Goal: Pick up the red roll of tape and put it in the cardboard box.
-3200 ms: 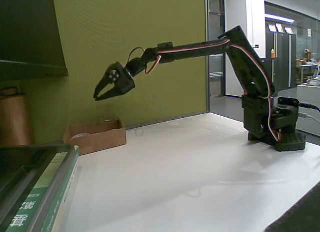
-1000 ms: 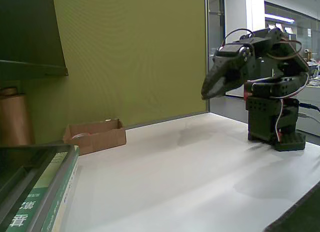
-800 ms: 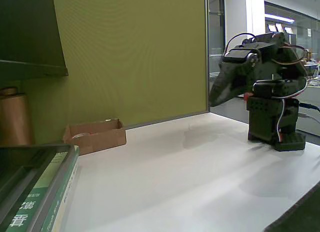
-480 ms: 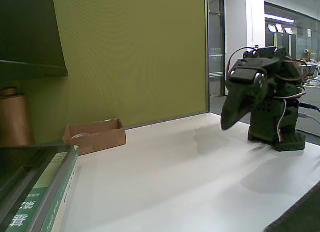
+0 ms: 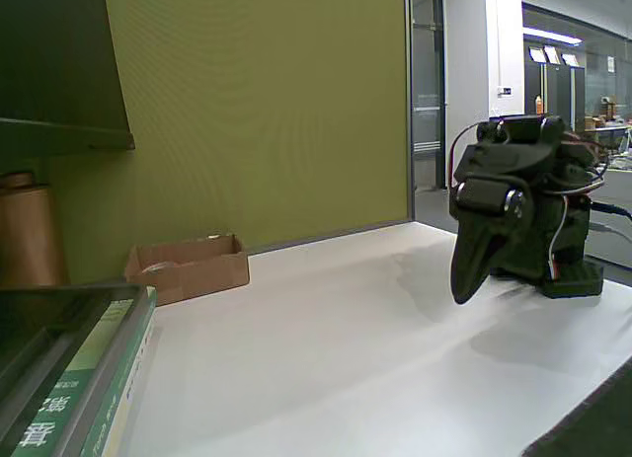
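From the fixed view, my gripper points down at the right, jaws seemingly closed, empty; the red roll of tape lies inside the cardboard box, well apart leftward.

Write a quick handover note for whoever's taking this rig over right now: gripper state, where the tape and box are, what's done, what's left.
Gripper: folded in close to the arm's base at the right of the fixed view, pointing down at the white table, holding nothing visible. Whether the fingers are open or shut cannot be told from here.
Cardboard box: at the far left by the green wall, well away from the arm.
Red roll of tape: only a pale curved edge with a hint of red shows above the box wall, so it appears to be inside.
Done: the placing, apparently.
Left: confirm the tape sits fully in the box.
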`<state>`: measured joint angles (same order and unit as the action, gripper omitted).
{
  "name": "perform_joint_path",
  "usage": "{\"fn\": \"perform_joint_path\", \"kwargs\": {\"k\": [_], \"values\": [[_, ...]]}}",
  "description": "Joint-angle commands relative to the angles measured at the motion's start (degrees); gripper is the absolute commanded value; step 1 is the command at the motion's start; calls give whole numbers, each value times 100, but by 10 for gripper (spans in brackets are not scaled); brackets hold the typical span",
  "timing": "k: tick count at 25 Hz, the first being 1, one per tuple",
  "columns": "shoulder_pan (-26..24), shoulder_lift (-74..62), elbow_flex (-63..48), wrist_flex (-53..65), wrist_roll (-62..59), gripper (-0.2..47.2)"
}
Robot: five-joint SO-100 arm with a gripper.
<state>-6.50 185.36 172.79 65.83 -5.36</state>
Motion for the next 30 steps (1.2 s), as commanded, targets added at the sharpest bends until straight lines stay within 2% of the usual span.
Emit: {"fn": "perform_joint_path", "kwargs": {"k": [1, 22, 30], "values": [[-97, 475, 211, -53, -18, 1], [-255, 475, 475, -229, 70, 1], [-642, 483, 501, -334, -97, 1]]}}
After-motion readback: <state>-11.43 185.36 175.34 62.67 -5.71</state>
